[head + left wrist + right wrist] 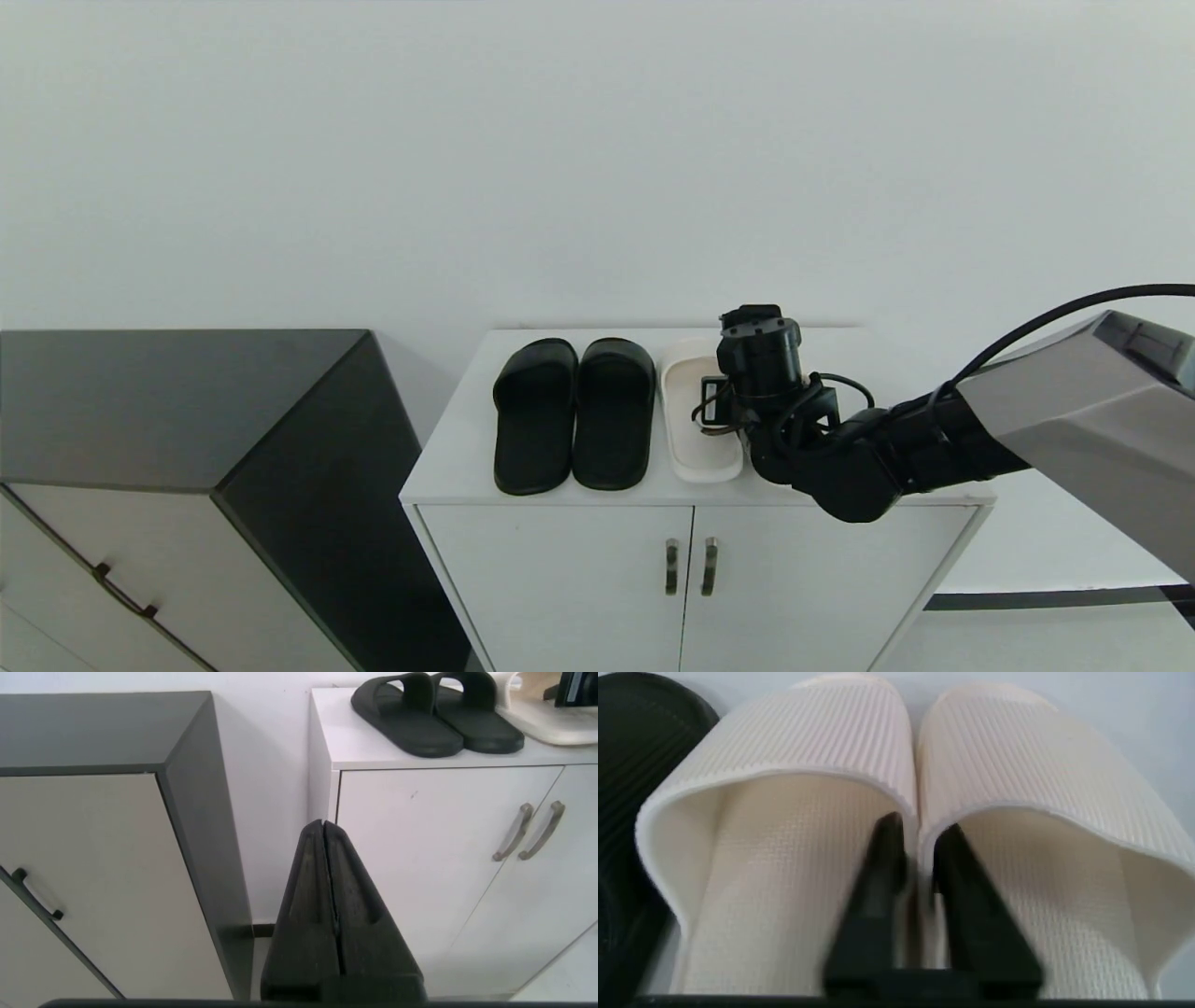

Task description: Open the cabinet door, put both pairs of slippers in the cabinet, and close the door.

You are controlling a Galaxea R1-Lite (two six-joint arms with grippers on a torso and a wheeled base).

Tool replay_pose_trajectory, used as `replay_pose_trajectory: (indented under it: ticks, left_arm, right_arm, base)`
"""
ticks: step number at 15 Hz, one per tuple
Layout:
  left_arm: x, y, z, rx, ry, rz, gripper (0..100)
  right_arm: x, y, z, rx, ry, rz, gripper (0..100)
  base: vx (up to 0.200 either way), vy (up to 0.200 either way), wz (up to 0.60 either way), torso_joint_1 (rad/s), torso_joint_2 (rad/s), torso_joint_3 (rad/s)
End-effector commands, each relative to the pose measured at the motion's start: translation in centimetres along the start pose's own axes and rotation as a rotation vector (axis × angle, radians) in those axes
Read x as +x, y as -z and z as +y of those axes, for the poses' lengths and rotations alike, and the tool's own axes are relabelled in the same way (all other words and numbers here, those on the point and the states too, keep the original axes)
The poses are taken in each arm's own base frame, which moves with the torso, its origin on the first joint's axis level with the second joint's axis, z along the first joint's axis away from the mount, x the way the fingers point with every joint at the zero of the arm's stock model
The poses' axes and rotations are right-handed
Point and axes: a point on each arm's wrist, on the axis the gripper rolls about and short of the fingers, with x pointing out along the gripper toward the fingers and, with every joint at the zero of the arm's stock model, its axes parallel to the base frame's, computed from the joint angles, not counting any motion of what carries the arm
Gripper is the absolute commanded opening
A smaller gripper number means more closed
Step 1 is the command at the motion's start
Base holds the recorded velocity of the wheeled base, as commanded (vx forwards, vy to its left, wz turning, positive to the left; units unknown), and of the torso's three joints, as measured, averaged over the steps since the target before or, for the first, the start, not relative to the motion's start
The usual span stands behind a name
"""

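A white cabinet (560,588) stands with both doors closed, its two handles (691,566) side by side at the middle. On its top lie a pair of black slippers (571,415) and, to their right, a pair of white slippers (691,439). My right gripper (915,835) has one finger inside each white slipper (785,812) and is closing on the two inner strap edges between them. My left gripper (323,826) is shut with nothing in it, held low in front of the cabinet's left side, with the black slippers (434,709) and handles (528,831) beyond.
A dark-topped cabinet (187,401) with a drawer handle stands close to the left of the white one, with a narrow gap between them. A plain wall runs behind. Open floor lies to the right of the white cabinet.
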Motion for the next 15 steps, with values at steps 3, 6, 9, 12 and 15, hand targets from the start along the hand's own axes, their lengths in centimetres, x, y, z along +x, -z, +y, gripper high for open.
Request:
replay_pose_trajectory:
  ticks: [3, 6, 9, 12, 15]
  left_arm:
    - [0.0, 0.0, 0.0, 0.0, 0.001, 0.002, 0]
    - [0.0, 0.0, 0.0, -0.003, 0.001, 0.0, 0]
    - [0.0, 0.0, 0.0, -0.006, 0.01, 0.0, 0]
    - [0.0, 0.0, 0.0, -0.008, 0.008, 0.0, 0]
    - [0.0, 0.0, 0.0, -0.011, 0.01, 0.0, 0]
  right_arm:
    - [-0.5, -0.7, -0.2, 0.011, -0.001, -0.014, 0]
    - [-1.6, -2.2, -0.4, 0.024, -0.008, -0.04, 0]
    - [-4.8, -3.4, -2.3, 0.002, -0.061, -0.033, 0]
    - [-10.9, -4.2, -4.6, -0.015, -0.271, -0.003, 0]
    - [-17.7, -4.0, -7.6, -0.07, -0.584, 0.011, 0]
  base:
    - [0.0, 0.0, 0.0, 0.0, 0.0, 0.0]
    - [0.0, 0.0, 0.0, 0.0, 0.0, 0.0]
    - [0.0, 0.0, 0.0, 0.0, 0.0, 0.0]
    - [0.0, 0.0, 0.0, 0.0, 0.0, 0.0]
    - [0.0, 0.0, 0.0, 0.0, 0.0, 0.0]
